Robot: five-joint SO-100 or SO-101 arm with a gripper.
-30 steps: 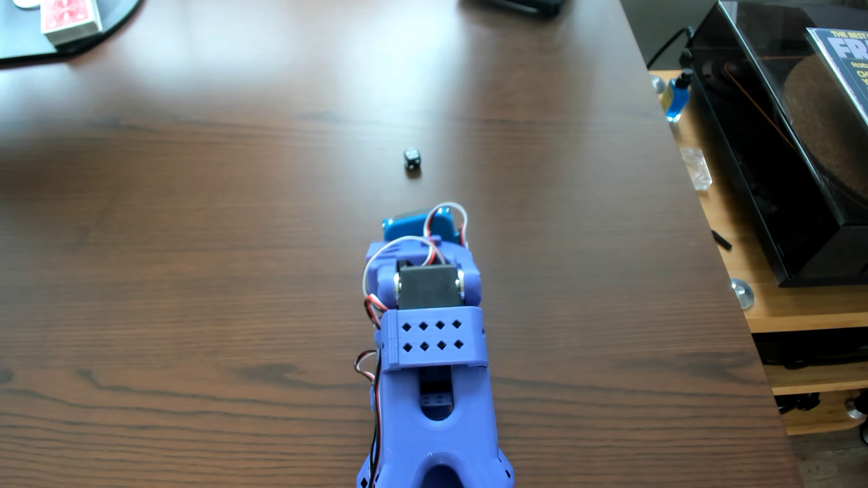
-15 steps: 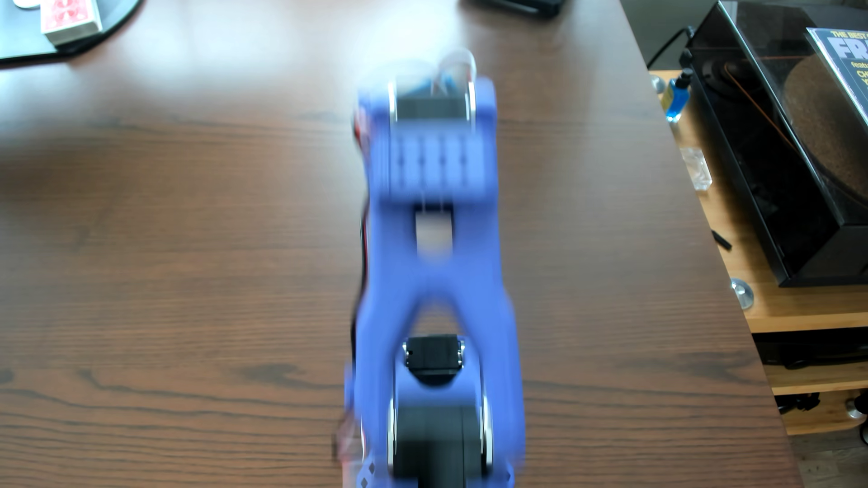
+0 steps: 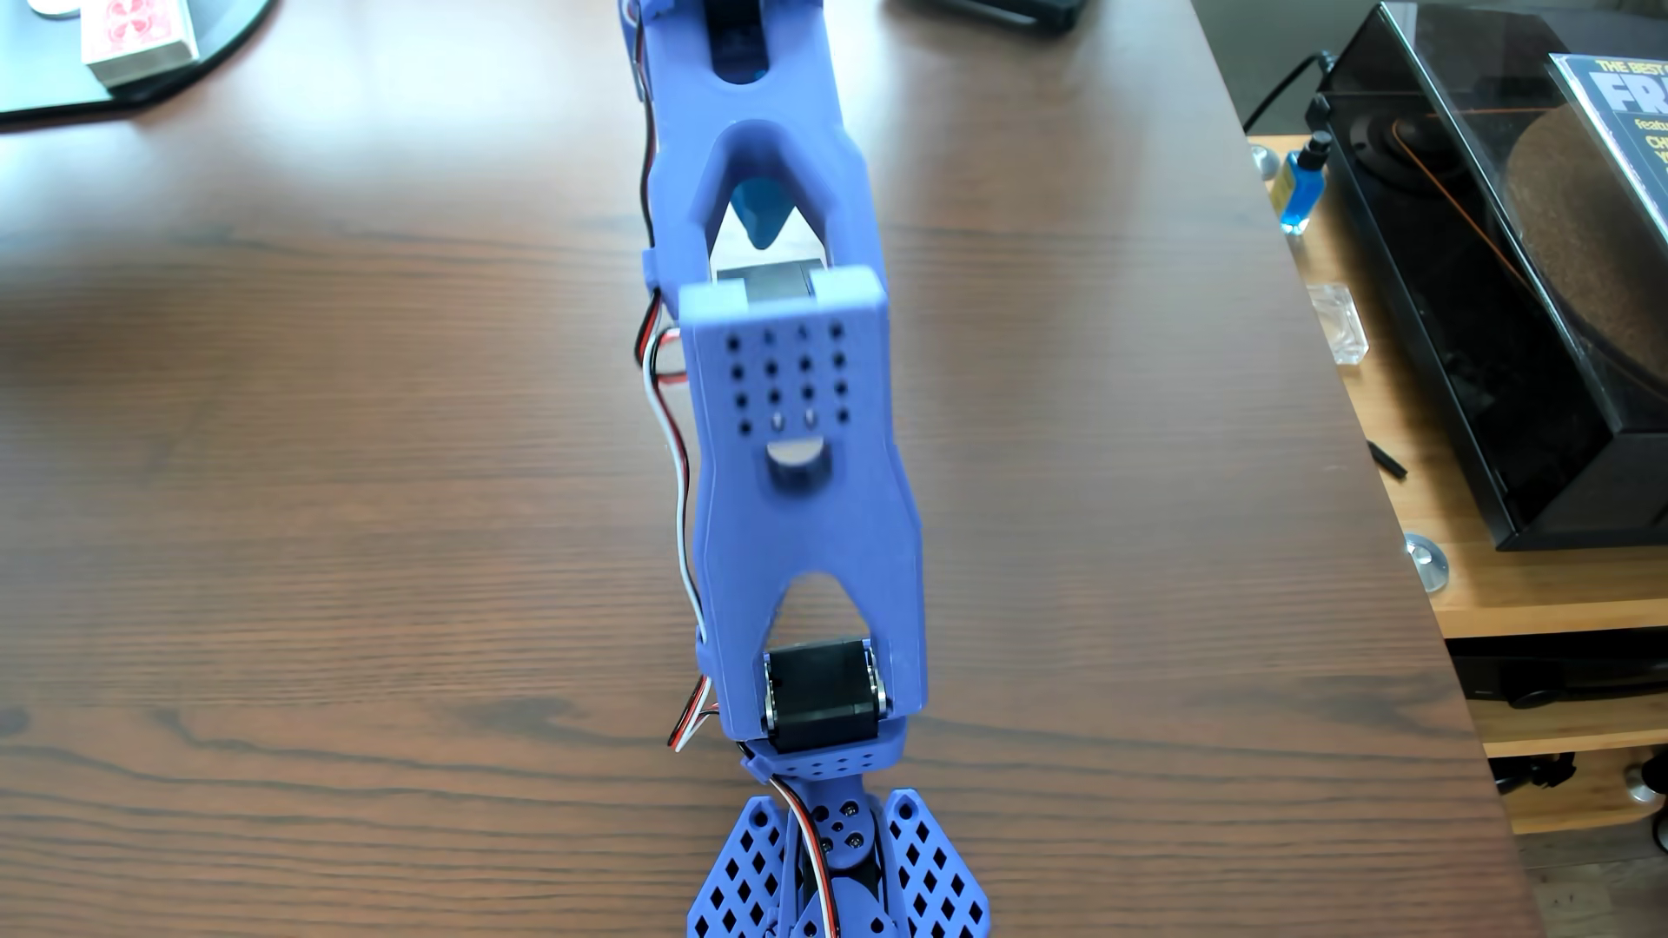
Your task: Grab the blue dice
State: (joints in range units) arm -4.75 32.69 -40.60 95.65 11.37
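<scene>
Arm (image 3: 794,433) stretches up the middle of the frame from its base at the bottom centre, reaching past the top edge. Upper links cover most of the centre strip of the tabletop (image 3: 361,505).

Hand: mostly out of frame or hidden behind the arm. Only a bright blue tapered piece (image 3: 756,212) shows through the gap in the arm link, upper centre; it looks like one finger of the hand. Cannot tell whether the hand is spread or pressed together, or whether it is pinching anything.

Blue dice: not visible anywhere in this frame. Bare wood on both sides of the arm shows no dice. Probably hidden under the arm or the hand in the upper centre, but cannot confirm.

Progress, as a judgement: the reach is out, with the arm extended far over the tabletop. No grasp is visible and no lift is visible. Left to do: close on the dice, if that is not done, then raise it clear. Cannot rate it further from this view.

Clutter, not in play: a red card box (image 3: 135,36) at upper left, a record player (image 3: 1489,298) on a side shelf at right, and a small blue bottle (image 3: 1300,185) next to it.
</scene>
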